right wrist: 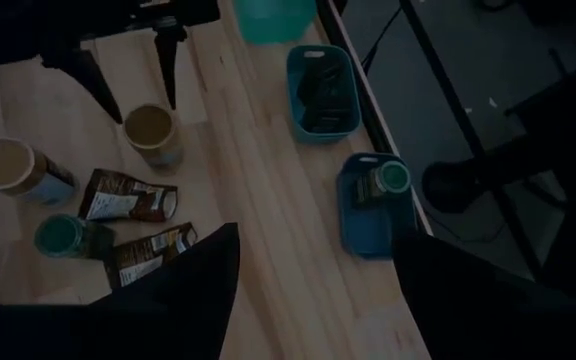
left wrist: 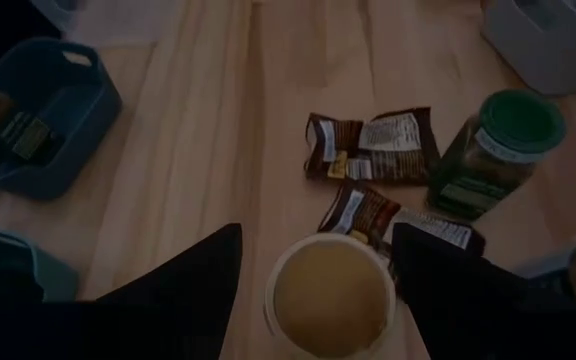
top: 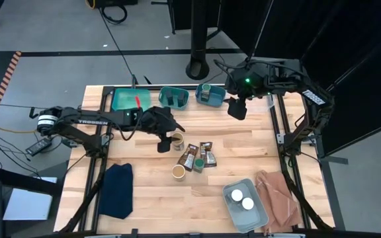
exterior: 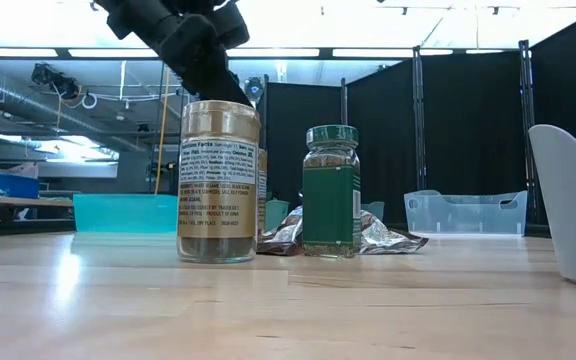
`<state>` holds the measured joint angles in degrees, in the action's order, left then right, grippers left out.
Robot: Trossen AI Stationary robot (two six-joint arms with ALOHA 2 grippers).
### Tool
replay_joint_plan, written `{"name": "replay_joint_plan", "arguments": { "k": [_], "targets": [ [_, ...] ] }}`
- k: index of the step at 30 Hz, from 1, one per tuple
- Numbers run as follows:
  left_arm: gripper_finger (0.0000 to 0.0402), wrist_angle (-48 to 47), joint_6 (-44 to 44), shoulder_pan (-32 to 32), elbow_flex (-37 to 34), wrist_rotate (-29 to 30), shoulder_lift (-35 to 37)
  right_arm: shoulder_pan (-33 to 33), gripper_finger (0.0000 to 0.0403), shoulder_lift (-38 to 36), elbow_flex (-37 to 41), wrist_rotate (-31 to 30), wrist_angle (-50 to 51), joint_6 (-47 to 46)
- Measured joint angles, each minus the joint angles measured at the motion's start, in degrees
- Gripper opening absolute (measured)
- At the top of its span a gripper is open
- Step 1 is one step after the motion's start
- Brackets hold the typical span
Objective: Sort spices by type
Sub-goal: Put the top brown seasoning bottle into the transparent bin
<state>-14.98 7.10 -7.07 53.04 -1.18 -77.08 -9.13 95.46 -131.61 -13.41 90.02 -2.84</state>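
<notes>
Left gripper (left wrist: 313, 290) hangs released, fingers straddling the tan-topped jar (left wrist: 330, 296) below; likely rigid, smooth, lightweight — grip its sides.

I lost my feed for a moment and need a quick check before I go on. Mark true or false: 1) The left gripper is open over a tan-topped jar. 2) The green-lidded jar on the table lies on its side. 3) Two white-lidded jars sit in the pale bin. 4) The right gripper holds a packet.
1) True: the left gripper is open, its fingers either side of the tan-topped jar.
2) False: the green-lidded jar stands upright.
3) True: both white-lidded jars are in the pale bin.
4) False: the right gripper is open and holds nothing; it is above the table's far edge.
</notes>
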Motion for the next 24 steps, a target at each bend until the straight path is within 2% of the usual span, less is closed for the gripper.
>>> {"name": "replay_joint_plan", "arguments": {
  "k": [11,24],
  "targets": [
    [0.0268,-0.46,-2.66,0.00,-0.09,0.51,-3.47,0.00,0.0268,0.00,0.00,0.13,0.00,-0.21],
    [0.0312,-1.14,-2.87,0.85,-0.05,0.54,-4.02,0.00,0.0272,0.00,0.00,-0.56,0.00,-0.03]
  ]
}}
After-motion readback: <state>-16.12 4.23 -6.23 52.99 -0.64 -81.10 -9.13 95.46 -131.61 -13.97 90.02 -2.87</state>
